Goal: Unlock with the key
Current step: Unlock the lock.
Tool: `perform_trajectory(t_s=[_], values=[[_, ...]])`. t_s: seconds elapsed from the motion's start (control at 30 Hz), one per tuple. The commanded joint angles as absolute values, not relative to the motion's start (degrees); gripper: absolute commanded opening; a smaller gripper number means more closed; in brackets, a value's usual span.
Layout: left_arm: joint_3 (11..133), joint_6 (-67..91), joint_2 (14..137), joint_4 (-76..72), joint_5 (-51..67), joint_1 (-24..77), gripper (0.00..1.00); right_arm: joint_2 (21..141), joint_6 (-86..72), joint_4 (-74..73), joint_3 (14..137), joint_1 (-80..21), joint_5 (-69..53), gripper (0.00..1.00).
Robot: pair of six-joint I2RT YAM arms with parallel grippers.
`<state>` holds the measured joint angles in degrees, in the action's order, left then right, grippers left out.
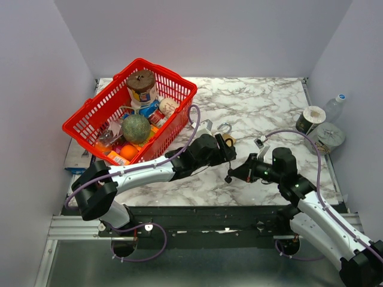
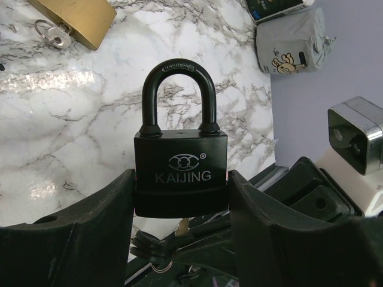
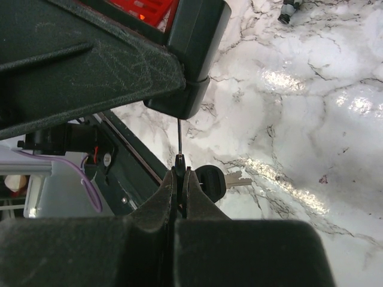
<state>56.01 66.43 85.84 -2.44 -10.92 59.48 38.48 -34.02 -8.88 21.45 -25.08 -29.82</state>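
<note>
A black padlock point(image 2: 179, 173) marked KAIJING, its shackle closed, sits upright between the fingers of my left gripper point(image 2: 179, 194), which grip its body at both sides. In the top view the left gripper point(image 1: 224, 149) holds it above the marble table. My right gripper point(image 3: 181, 173) is just below the padlock's underside point(image 3: 191, 95), shut on a key point(image 3: 179, 140). The key's thin blade points straight up and its tip meets the lock's bottom; how deep it sits is hidden. A second, black-headed key point(image 3: 210, 182) hangs beside the right fingers.
A brass padlock with a key and ring point(image 2: 78, 18) lies on the marble just beyond. A red basket point(image 1: 99, 95) full of groceries stands at the back left. Rolls and cans point(image 1: 320, 128) and a bottle point(image 1: 335, 107) stand at the right wall.
</note>
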Motion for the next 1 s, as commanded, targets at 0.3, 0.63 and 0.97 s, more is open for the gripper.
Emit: perform_trajectory(t_s=[0.3,0.63,0.97], values=[[57.5,66.4,84.1,-5.3,-11.2,60.6,0.0,40.4,-32.1,-7.1,25.4,-25.2,-25.8,0.01],[59.4,65.0,83.7,-0.5,-16.9,62.5,0.0,40.5,-33.5,-8.8,25.9,-25.2,-20.2,0.01],[61.5,63.9,84.2,4.7,-22.1,64.6,0.0,43.2,-35.2,-5.9,26.7,-25.2,-19.0,0.01]])
